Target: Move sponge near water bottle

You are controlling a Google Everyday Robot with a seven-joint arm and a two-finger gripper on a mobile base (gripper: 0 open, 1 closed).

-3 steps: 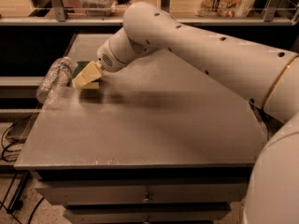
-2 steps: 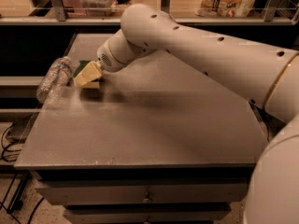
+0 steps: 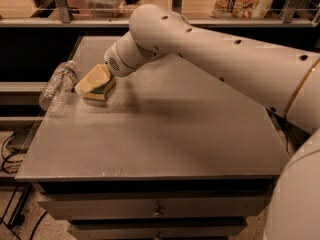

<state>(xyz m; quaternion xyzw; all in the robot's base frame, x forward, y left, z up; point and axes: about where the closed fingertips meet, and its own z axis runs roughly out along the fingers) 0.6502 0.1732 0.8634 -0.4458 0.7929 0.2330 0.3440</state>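
Gripper (image 3: pixel 107 77) at sponge (image 3: pixel 94 85), water bottle (image 3: pixel 58 84) just beside

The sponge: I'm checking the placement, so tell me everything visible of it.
The sponge is a small block of pale yellow foam with a dark green layer on its top. It is flat, on or just above the grey table, close beside the lying water bottle; whether they touch is unclear. The gripper meets it from the right.

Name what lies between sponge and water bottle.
The gripper's fingers: the camera view shows them between sponge and water bottle; the gripper reaches over the sponge to its bottle side.
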